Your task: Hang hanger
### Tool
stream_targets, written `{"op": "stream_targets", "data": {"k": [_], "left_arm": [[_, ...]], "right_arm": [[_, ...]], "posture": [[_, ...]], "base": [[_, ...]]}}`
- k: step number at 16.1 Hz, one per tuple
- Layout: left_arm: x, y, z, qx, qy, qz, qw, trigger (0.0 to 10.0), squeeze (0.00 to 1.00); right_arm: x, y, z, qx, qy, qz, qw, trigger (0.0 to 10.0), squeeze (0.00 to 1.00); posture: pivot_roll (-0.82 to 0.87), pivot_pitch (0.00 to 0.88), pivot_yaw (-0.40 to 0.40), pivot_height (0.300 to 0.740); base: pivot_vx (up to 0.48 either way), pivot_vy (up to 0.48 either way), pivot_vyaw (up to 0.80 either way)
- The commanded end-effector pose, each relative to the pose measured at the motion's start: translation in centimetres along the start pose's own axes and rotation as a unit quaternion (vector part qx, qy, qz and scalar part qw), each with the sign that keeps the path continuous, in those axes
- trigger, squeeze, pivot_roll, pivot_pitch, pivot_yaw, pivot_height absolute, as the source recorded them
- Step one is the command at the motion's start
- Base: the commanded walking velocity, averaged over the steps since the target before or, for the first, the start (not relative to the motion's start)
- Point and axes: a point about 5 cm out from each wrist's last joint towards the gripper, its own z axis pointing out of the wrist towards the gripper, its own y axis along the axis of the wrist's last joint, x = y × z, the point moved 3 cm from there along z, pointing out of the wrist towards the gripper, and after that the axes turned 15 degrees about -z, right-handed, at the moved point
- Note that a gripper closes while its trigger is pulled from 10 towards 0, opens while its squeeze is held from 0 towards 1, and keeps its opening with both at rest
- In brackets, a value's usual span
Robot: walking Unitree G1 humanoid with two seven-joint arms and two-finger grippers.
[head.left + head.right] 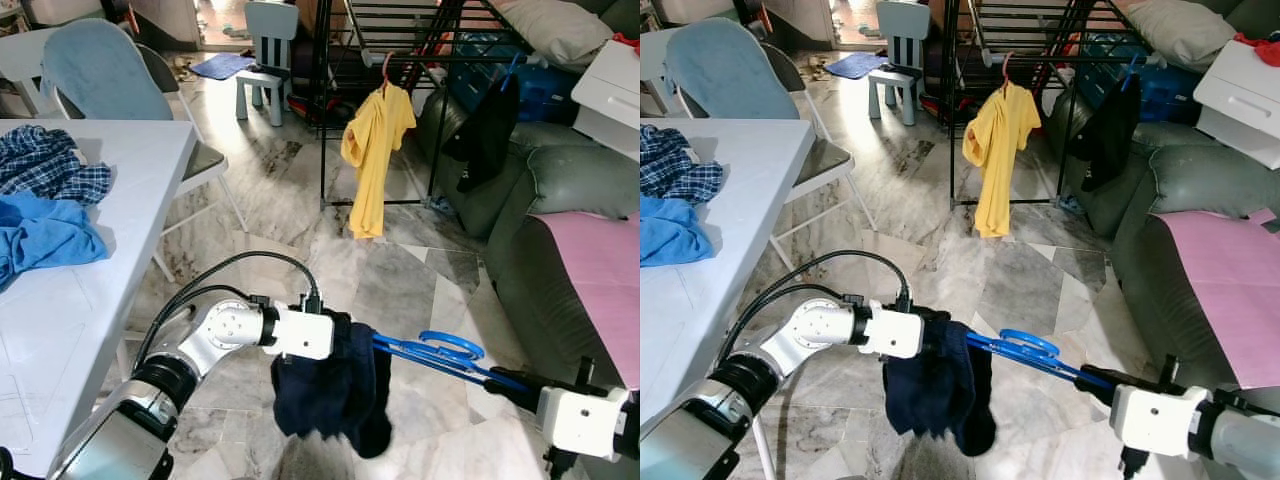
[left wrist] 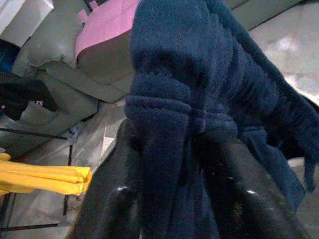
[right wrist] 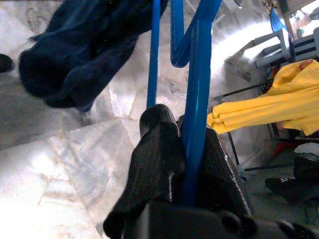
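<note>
Hanger point(image 1: 440, 352) between both grippers; floor point(image 1: 400, 270)

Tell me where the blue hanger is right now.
In the left eye view the blue hanger is low and right of centre, over the marble floor, held between the right tool and the navy garment that the left tool grips.

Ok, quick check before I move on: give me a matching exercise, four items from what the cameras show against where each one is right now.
Items:
1. blue hanger
2. navy garment
3. yellow shirt
4. checked cloth

Places:
A. lying on the white table
B. hanging on the drying rack
C. clamped in the right gripper
D. pinched in the left gripper

Pairs: 1-C, 2-D, 3-B, 4-A
</note>
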Motion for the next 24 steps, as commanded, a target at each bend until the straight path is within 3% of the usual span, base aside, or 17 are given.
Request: {"op": "stream_targets", "data": {"k": [1,16,17,18,20,22,24], "left_arm": [[0.4,0.4,0.1,-0.003,-0.002,0.004,1.0,0.0,0.0],[0.6,1.5,0.6,-0.038,-0.001,-0.034,0.999,0.0,0.0],[0.4,1.2,0.5,-0.032,-0.007,-0.037,0.999,0.0,0.0],[0.3,0.8,0.3,-0.022,-0.006,-0.041,0.999,0.0,0.0],[0.8,0.4,0.2,-0.009,0.014,-0.05,0.999,0.0,0.0],[2.2,0.0,0.0,0.005,0.07,-0.065,0.995,0.0,0.0],[2.6,-0.4,-0.2,0.02,0.086,-0.067,0.994,0.0,0.0]], "right_arm": [[-0.5,0.5,0.2,-0.013,-0.016,-0.01,1.0,10.0,0.0],[-0.4,0.7,2.0,-0.022,-0.028,-0.03,0.999,10.0,0.0],[-0.3,0.5,2.0,-0.018,-0.022,-0.01,1.0,10.0,0.9],[0.0,0.2,1.9,-0.013,-0.002,0.03,0.999,10.0,1.0],[0.2,0.0,1.3,0.003,0.02,0.018,1.0,10.0,1.0],[-1.1,-0.6,0.2,0.036,0.007,0.01,0.999,10.0,1.0],[-2.5,-1.4,-0.9,0.063,-0.017,0.003,0.998,10.0,1.0]], "posture": [[0.0,0.0,-0.038,0.74],[0.0,0.0,-0.04,0.74],[0.0,0.0,-0.04,0.74],[0.0,0.0,-0.04,0.74],[0.01,0.0,-0.04,0.74],[0.0,0.0,-0.041,0.74],[0.0,0.0,-0.041,0.74]], "base": [[0.0,0.0,0.0],[0.0,0.0,0.0],[0.0,0.0,0.0],[0.0,0.0,0.0],[0.0,0.0,0.0],[0.0,0.0,0.0],[0.0,0.0,0.0]]}}
